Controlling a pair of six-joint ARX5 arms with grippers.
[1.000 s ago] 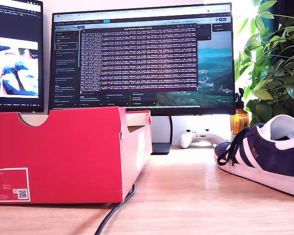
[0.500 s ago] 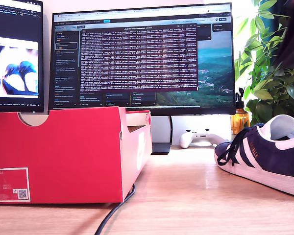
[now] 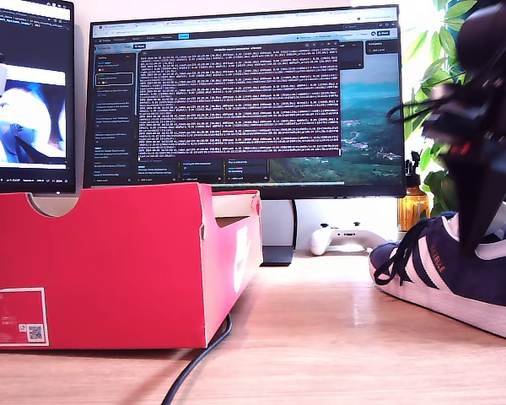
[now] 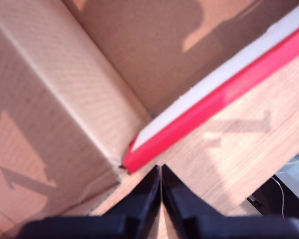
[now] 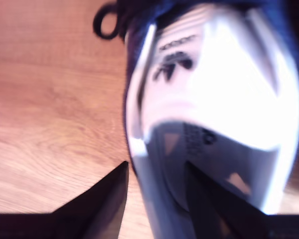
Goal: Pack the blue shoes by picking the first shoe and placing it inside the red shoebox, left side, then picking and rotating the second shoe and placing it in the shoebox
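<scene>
Navy shoe [image 3: 438, 266], where's it sit? — Ed.

On the wood desk [image 3: 320, 337] at the exterior view's right, well apart from the red shoebox [image 3: 110, 270] at that view's left. Toe pts toward the box, heel away. My second gripper [image 5: 155, 168] hangs over the heel end, jaws apart, straddling one side wall of the collar: one finger over bare desk, the other apparently in the opening above the insole. Not clamped yet, imo. — Op.

Other gripper? — Ed.

My first gripper [image 4: 161, 172]: jaws pressed together, empty, above a corner of the box rim. Only bare cardboard shows in the bit of interior seen there. — Op.

What's the pick turn on? — Ed.

Second arm's nearer by far. Tongue & laces lie ahead of the jaws, so the shoe's long axis runs straight out from the gripper; closing should pinch that side wall. Wrist view's blurred: depth of the inner finger, can't tell. — Op.
</scene>
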